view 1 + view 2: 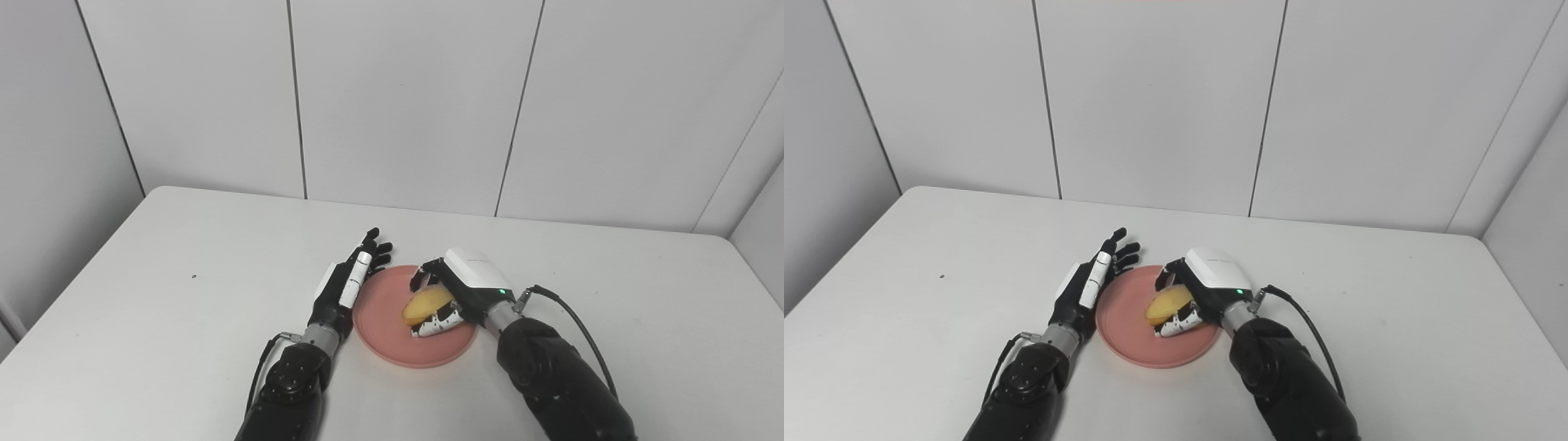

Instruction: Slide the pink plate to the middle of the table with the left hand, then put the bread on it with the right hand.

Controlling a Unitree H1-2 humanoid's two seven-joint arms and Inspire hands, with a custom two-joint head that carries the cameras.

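Left robot hand (350,278) rests released, fingers straight, against the pink plate's (383,331) left rim on the tabletop (184,294); over the plate's centre, the right robot hand (456,294) grasps the bread (425,305), likely light, soft, best held gently around its sides

The pink plate (386,324) is round and shallow, lying flat near the middle of the worktop (184,294). The bread (425,306), a golden oblong roll, sits over the plate's right half, tilted slightly.
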